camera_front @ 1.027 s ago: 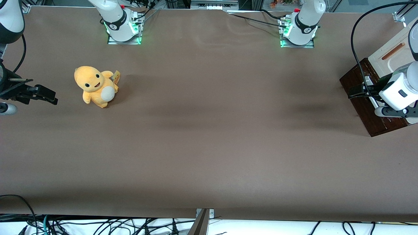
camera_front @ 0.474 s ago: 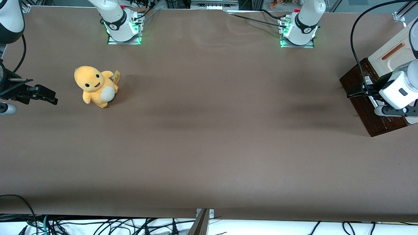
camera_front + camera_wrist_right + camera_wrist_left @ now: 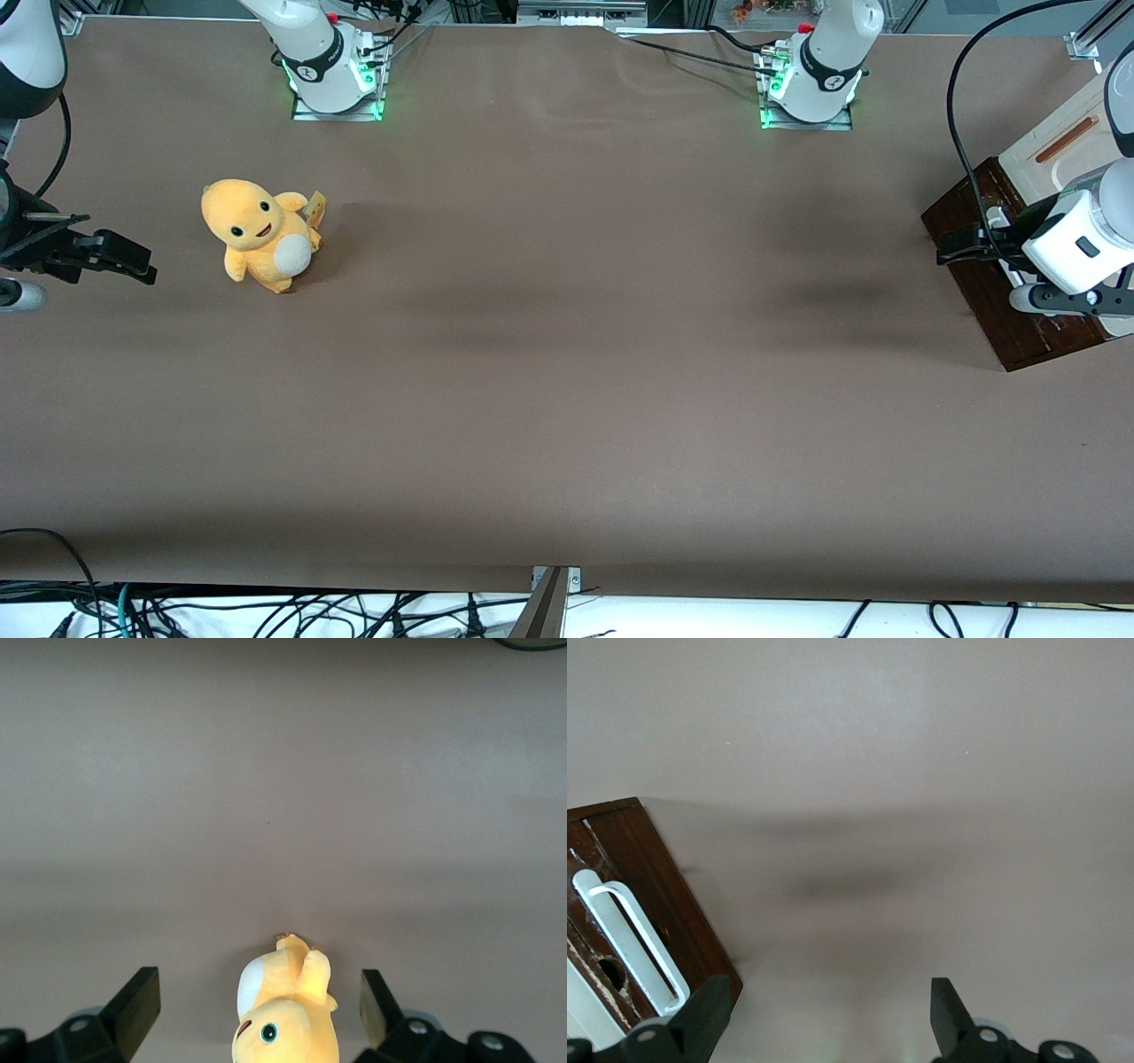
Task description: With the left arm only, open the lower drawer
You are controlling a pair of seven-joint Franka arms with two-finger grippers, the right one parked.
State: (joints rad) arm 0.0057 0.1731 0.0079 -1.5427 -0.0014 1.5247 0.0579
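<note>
While spread, jaws beside lower drawer (image 3: 660, 890)

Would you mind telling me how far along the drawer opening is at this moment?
Done: the left arm's black gripper, fingers open, is in front of the dark brown wooden lower drawer, beside its long white bar handle. In hand: lining up. Left: grasping the handle and pulling; no pale interior shows.

An orange plush toy (image 3: 260, 234) sits on the brown table (image 3: 567, 399).
</note>
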